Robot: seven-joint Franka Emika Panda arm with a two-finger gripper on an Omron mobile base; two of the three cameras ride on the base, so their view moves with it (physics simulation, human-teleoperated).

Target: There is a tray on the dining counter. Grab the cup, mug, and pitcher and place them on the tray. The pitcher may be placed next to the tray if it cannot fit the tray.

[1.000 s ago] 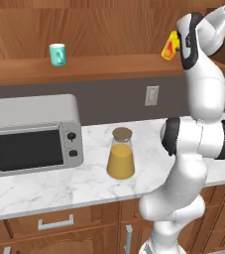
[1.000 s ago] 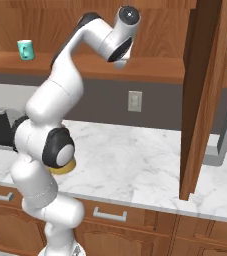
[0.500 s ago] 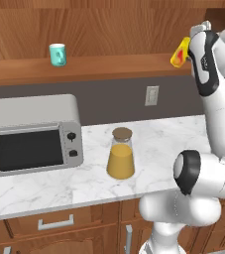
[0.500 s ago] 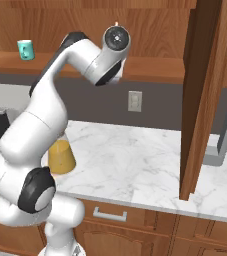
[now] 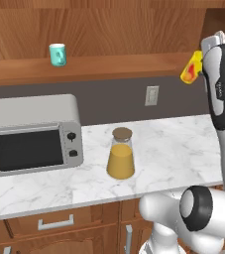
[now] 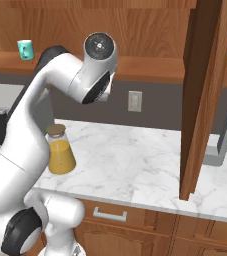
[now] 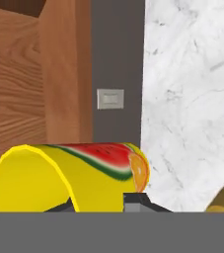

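My gripper [image 5: 199,65] is high at the right, level with the wooden shelf, and shut on the yellow cup [image 5: 190,70]. In the hand view the cup [image 7: 69,178] lies on its side between my fingertips [image 7: 133,199], showing a red and orange mark. Far to the left on the shelf stands the teal mug [image 5: 57,54], which the right base view also shows [image 6: 25,49]. The pitcher [image 5: 121,159] with orange liquid and a brown lid stands upright on the marble counter, below and left of my gripper, and appears beside my arm [image 6: 60,150]. The tray and the dining counter are out of view.
A grey microwave [image 5: 32,134] sits at the left of the counter. There is a wall outlet [image 5: 152,95] behind the pitcher. A tall wooden panel [image 6: 202,95] rises at the right, close to the arm's side. Drawered cabinets [image 5: 54,223] run below the counter.
The arm has swung to the right and a little down with the cup still held. Mug, pitcher and microwave have stayed in place.
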